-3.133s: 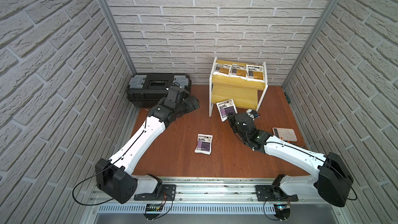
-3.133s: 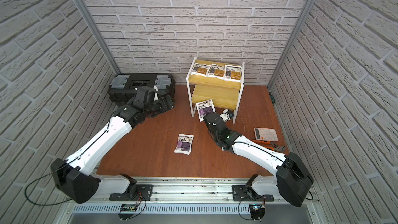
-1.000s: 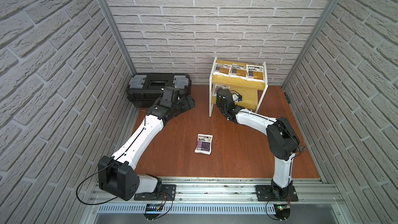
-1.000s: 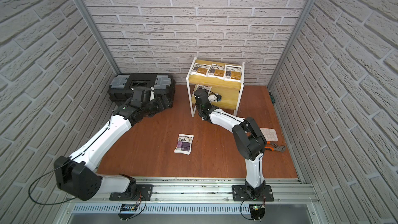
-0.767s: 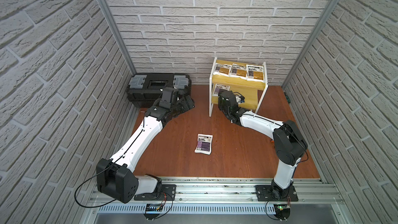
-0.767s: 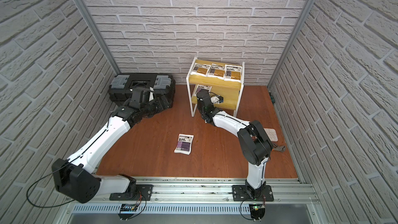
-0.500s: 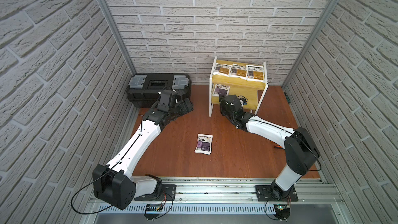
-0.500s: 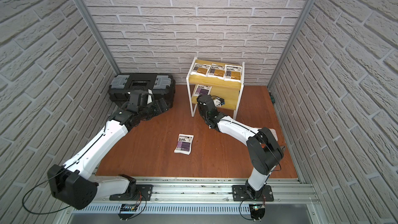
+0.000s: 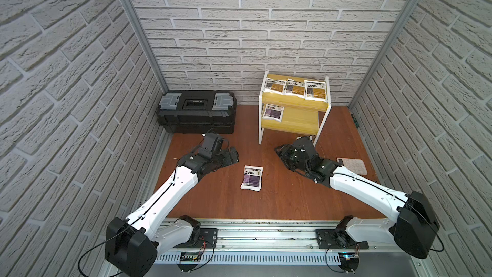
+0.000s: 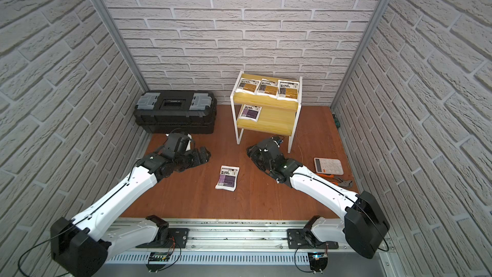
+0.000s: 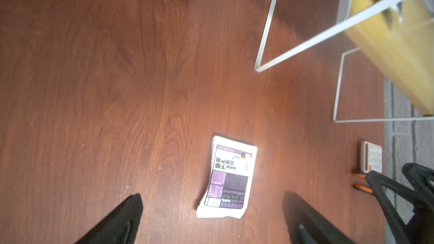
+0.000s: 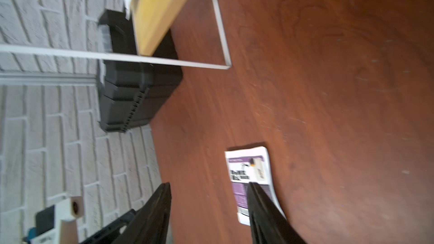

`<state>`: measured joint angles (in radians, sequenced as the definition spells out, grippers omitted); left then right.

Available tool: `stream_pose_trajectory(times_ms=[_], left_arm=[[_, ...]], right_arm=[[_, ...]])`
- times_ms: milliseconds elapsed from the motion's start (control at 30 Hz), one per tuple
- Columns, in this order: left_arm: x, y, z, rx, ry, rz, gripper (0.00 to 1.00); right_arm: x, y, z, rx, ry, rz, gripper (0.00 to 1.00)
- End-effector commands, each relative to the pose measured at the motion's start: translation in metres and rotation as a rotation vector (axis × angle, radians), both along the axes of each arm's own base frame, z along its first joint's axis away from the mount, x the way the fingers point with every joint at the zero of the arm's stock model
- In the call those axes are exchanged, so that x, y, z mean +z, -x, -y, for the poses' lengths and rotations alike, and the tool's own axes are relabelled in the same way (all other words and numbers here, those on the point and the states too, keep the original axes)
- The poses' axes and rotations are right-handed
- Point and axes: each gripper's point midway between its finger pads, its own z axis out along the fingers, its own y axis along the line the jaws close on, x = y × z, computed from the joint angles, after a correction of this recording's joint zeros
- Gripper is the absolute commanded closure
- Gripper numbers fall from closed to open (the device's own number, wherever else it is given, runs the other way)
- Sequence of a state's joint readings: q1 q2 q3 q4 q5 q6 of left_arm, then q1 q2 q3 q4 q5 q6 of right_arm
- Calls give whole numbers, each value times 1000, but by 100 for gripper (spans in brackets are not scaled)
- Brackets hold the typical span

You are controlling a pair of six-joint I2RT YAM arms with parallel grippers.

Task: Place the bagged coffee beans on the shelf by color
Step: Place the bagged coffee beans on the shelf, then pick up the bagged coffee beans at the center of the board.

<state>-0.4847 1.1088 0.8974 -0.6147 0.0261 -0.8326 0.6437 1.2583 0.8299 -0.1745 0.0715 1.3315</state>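
Note:
The shelf (image 9: 300, 122) (image 10: 277, 121) stands at the back right. Three mustard-yellow bagged coffee beans (image 9: 295, 88) lie in a row on its top board. One purple bag (image 9: 273, 111) (image 10: 250, 112) lies at the left end of the lower board. Another purple bag (image 9: 252, 178) (image 10: 227, 177) (image 11: 229, 177) (image 12: 251, 172) lies flat mid-table between the arms. My left gripper (image 9: 234, 157) (image 11: 212, 195) hovers left of it, open and empty. My right gripper (image 9: 279, 153) (image 12: 209, 184) hangs in front of the shelf, right of that bag, open and empty.
A black toolbox (image 9: 195, 111) sits at the back left against the wall. A white calculator (image 10: 328, 166) and orange-handled pliers (image 10: 335, 178) lie near the right wall. The shelf's thin white legs (image 11: 265, 31) stand close to my right gripper.
My right gripper has let go of a purple bag on the shelf's lower board and drawn back toward the table's middle. My left arm has shifted forward toward the loose purple bag.

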Motion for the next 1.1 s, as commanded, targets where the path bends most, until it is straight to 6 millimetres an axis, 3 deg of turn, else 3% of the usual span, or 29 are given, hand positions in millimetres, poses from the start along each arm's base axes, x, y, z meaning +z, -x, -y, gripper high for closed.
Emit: stream_pose_trajectory(times_ms=[0, 167, 400, 500, 767, 1067], left_arm=[[-23, 17, 2, -26, -35, -51, 1], [-55, 28, 22, -88, -43, -108, 1], [-93, 22, 52, -175, -49, -163, 2], [-105, 22, 61, -208, -51, -192, 1], [-114, 25, 87, -280, -5, -222, 1], [-114, 34, 151, -438, 135, -274, 2]], right_arm=[[-31, 35, 17, 141, 166, -77, 42], [-35, 55, 37, 207, 278, -75, 39], [-37, 73, 50, 270, 339, -67, 25], [-41, 81, 52, 293, 337, -82, 24], [-47, 91, 58, 281, 322, -102, 24], [-35, 88, 76, 191, 281, -80, 24]])
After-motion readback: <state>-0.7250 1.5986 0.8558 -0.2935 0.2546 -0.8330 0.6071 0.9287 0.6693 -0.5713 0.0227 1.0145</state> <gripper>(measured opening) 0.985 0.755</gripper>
